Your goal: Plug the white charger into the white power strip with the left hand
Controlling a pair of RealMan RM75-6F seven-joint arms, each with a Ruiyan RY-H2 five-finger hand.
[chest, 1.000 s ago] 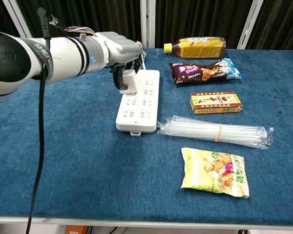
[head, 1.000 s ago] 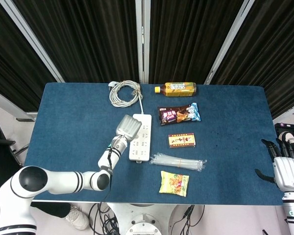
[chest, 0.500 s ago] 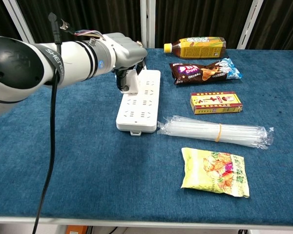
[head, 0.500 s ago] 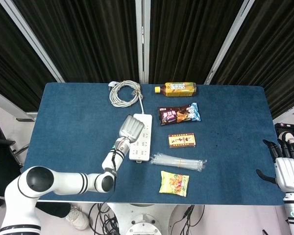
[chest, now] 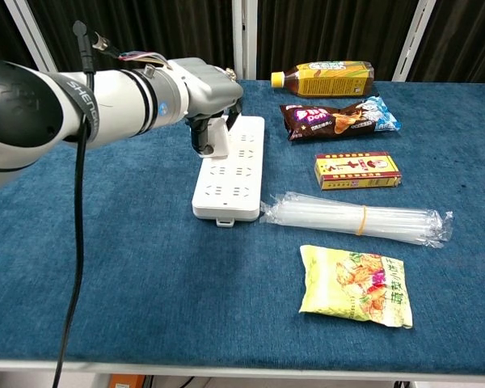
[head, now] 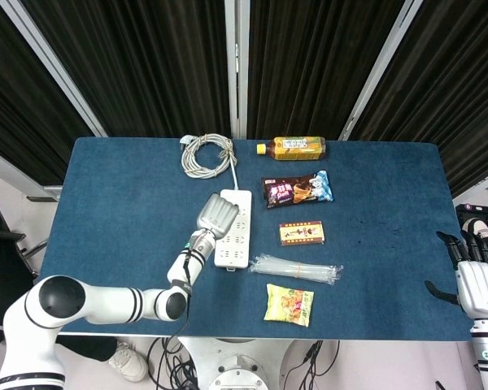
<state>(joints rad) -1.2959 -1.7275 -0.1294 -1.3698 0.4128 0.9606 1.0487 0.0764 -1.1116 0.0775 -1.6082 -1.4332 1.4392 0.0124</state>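
The white power strip [chest: 230, 174] [head: 235, 238] lies lengthwise in the middle of the blue table, its cord running back to a coil [head: 207, 153]. My left hand [chest: 204, 89] [head: 215, 215] hovers over the strip's left side and has opened its fingers around the upright white charger [chest: 217, 137], its lower end at or just above the strip's sockets. Whether the prongs are in a socket is hidden. My right hand [head: 476, 280] hangs beside the table's right edge with fingers apart and nothing in it.
Right of the strip lie a yellow drink bottle [chest: 331, 78], a dark snack bag [chest: 339, 118], a red-and-yellow box [chest: 357, 170], a clear bundle of straws [chest: 356, 217] and a yellow snack packet [chest: 354, 284].
My left hand has shifted slightly right over the strip with the charger, which now stands closer to the strip's surface. The right hand has stayed put.
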